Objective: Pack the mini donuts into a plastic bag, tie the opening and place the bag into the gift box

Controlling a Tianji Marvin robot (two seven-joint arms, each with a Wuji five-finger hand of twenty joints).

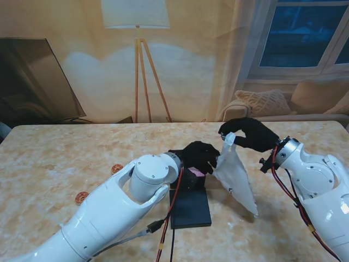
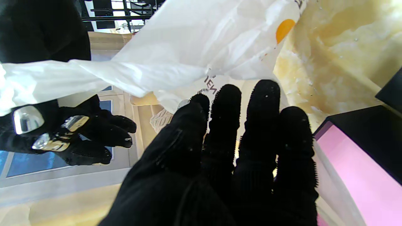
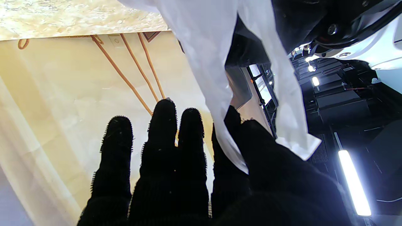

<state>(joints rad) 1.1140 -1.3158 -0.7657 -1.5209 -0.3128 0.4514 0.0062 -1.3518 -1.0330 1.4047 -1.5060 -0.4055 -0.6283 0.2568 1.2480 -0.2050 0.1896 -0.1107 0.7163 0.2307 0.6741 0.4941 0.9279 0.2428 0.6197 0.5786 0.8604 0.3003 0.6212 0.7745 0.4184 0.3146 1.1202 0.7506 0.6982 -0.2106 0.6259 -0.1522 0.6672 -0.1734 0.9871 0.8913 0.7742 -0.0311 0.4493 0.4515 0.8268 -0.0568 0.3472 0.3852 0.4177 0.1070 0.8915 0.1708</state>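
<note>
The right hand (image 1: 252, 134) pinches the plastic bag (image 1: 235, 176) by its top edge so it hangs beside the left hand (image 1: 200, 156), whose straight fingers reach toward it, holding nothing, likely to spread its mouth.

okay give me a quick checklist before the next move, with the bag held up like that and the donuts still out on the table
1. Right hand pinching the white plastic bag at its top edge: ok, the right wrist view shows film between thumb and finger.
2. Left hand gripping the bag: cannot tell, its fingers are against the film.
3. Bag mouth open: cannot tell.
4. Bag filled: not ok, two small brown mini donuts lie on the marble table, left of the left arm.
5. Black gift box with pink lining open: ok, beside the left hand.
</note>
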